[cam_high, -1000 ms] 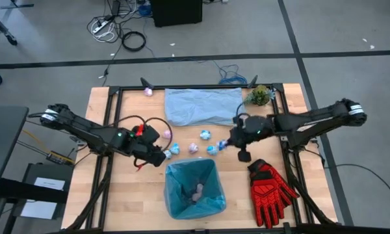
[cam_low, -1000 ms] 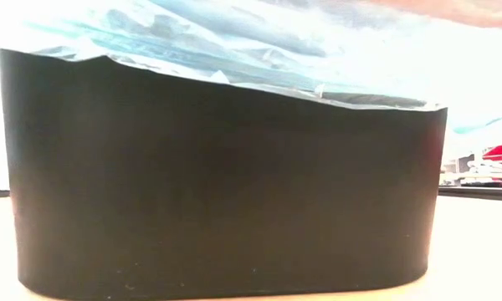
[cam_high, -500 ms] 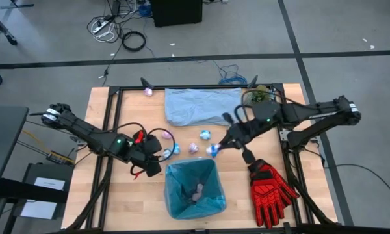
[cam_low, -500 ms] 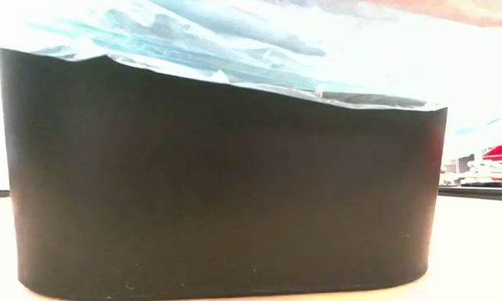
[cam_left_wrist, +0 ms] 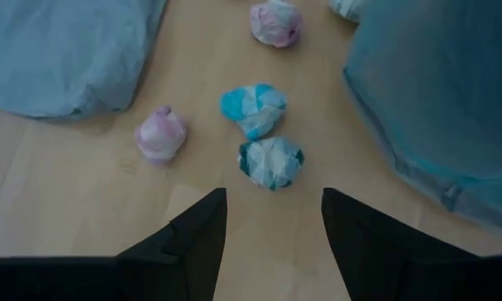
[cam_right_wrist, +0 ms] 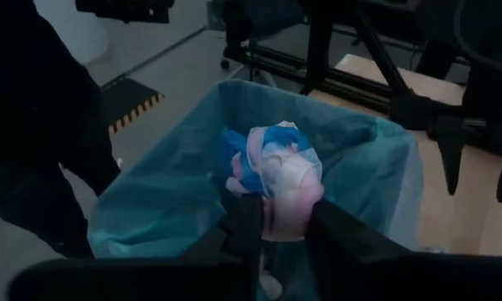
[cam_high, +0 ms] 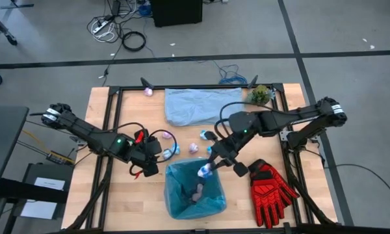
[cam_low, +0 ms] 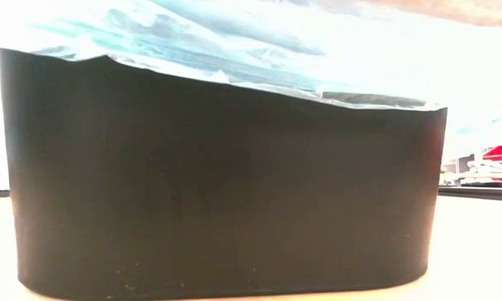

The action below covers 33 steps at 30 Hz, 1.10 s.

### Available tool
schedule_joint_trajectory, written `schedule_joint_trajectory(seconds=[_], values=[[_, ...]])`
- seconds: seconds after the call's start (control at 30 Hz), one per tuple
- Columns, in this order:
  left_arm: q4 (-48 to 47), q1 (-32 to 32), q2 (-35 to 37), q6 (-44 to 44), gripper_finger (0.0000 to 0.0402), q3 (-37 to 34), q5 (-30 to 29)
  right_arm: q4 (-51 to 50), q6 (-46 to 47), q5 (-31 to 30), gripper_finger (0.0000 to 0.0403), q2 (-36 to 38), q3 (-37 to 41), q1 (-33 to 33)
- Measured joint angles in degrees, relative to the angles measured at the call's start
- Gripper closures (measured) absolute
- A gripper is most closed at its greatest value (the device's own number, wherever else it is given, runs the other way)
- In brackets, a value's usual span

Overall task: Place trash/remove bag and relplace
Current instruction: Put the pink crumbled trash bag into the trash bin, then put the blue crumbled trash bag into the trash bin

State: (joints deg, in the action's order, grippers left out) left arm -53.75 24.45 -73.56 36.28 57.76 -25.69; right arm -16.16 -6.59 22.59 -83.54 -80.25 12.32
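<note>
A black bin (cam_low: pixel 226 176) lined with the cyan bag (cam_high: pixel 182 195) stands near the table's front edge, with a wad (cam_high: pixel 196 192) inside. My right gripper (cam_high: pixel 207 170) hangs over the bag's far rim, shut on a pink, blue and white trash wad (cam_right_wrist: pixel 280 180). Left of the bin, my left gripper (cam_high: pixel 153 166) stands open and low over the table. Just ahead of its fingers lie a blue wad (cam_left_wrist: pixel 271 162), a blue-white wad (cam_left_wrist: pixel 253 109) and a pink wad (cam_left_wrist: pixel 161 134). More wads (cam_high: pixel 194 147) rest on the table behind the bin. My right gripper pinches the wad's lower part (cam_right_wrist: pixel 276 221) between its two fingertips (cam_right_wrist: pixel 244 219). The fingers come slanting down from the table's far right side. The wad is lifted clear and sits above the bag's open mouth (cam_right_wrist: pixel 335 159).
A pale grey-blue bag (cam_high: pixel 201 105) lies flat at the far middle, with a small green plant (cam_high: pixel 260 95) to its right and a pink wad (cam_high: pixel 148 91) to its left. A red glove (cam_high: pixel 271 188) lies right of the bin. The bin fills the low view.
My right gripper has taken a wad up from the table behind the bin and carried it up and toward the near edge, over the bag's far rim, tipping more level. My left gripper has rolled about its own axis and otherwise stayed in place, still open.
</note>
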Motion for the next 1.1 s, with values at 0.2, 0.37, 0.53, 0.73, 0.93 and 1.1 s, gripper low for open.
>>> schedule_joint_trajectory(seconds=[0.2, 0.37, 0.53, 0.73, 0.93, 1.1], values=[[0.22, 0.00, 0.02, 2.17, 0.0195, 0.00, -0.57, 0.20, 0.37, -4.82, 0.0222, -0.40, -0.09, 1.09], [0.65, -0.07, 0.00, 4.55, 0.0195, 0.00, -1.40, -1.55, 1.49, -9.77, 0.0183, -0.32, -0.09, 1.31], [-0.53, -0.07, 0.00, 4.93, 0.0195, 0.00, -1.49, -4.48, -2.14, -34.33, 0.0185, 2.51, -0.06, 1.00], [0.24, -0.07, 0.02, 13.69, 0.0195, -0.77, -2.13, -19.14, 6.42, -44.13, 0.0192, 5.99, 1.04, -8.46], [3.42, -0.07, 0.00, 15.01, 0.0195, -3.66, -2.23, -13.73, 5.32, -30.75, 0.0193, 7.72, 13.04, -16.37], [6.74, -0.07, 0.02, 15.00, 0.0195, -5.04, -1.42, -3.03, 7.00, -20.65, 0.0194, 7.82, 25.64, -18.47]])
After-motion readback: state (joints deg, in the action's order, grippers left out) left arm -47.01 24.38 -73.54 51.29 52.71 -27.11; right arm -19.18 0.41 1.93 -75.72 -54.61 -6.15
